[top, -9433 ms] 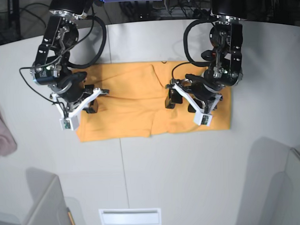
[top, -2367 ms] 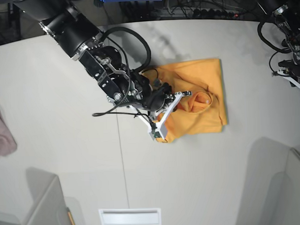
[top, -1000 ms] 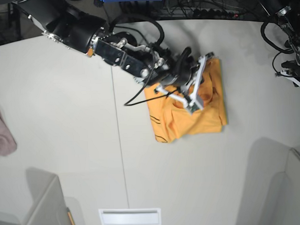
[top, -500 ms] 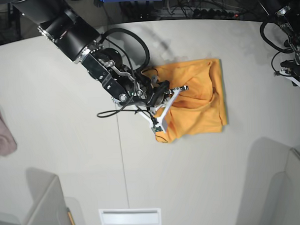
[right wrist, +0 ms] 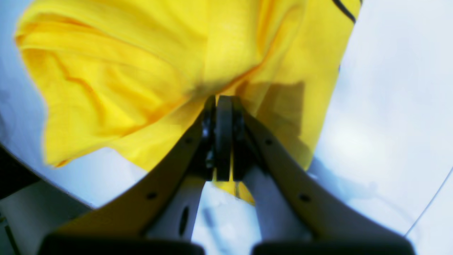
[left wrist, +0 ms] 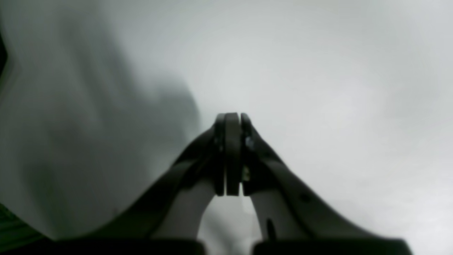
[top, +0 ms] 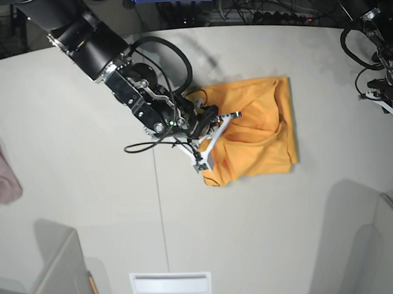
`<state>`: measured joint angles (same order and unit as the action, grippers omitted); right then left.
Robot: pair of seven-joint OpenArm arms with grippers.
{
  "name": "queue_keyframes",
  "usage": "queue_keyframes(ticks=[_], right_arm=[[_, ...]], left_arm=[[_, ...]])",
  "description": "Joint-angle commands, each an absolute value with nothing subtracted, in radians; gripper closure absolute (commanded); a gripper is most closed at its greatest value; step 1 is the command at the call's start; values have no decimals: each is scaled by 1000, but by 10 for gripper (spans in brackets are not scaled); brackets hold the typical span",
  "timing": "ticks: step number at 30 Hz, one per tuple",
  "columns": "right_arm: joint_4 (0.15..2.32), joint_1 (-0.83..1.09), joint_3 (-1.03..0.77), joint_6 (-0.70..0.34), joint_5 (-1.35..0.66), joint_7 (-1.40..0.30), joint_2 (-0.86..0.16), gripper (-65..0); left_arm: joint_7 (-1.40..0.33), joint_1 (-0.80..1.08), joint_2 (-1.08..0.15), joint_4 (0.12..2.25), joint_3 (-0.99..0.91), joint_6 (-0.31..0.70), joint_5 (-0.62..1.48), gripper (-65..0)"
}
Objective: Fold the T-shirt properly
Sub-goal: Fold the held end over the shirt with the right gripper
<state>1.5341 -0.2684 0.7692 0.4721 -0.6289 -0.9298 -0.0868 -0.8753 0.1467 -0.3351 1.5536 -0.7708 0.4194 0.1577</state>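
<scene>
A pinkish cloth [top: 3, 172] lies at the table's [top: 76, 209] far-left edge. Right of centre, the right gripper [right wrist: 223, 106] is closed on nothing above the bunched orange T-shirt [top: 257, 129]. At the far right, the left gripper [left wrist: 231, 120] is closed on nothing

Robotics lab, pale worktable [top: 89, 209], tangled cables [top: 256, 12] behind, grey partition panels [top: 52, 274]
</scene>
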Motion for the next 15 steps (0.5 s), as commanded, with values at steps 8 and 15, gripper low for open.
queue_keyframes(ticks=[8, 15], right_arm=[[1483, -331, 765, 469, -636, -848, -15, 0], [1440, -375, 766, 469, -634, -848, 77, 0]], left_arm=[[-857, 140, -357, 1570, -777, 414, 156, 0], [-857, 145, -357, 1570, -777, 414, 156, 0]])
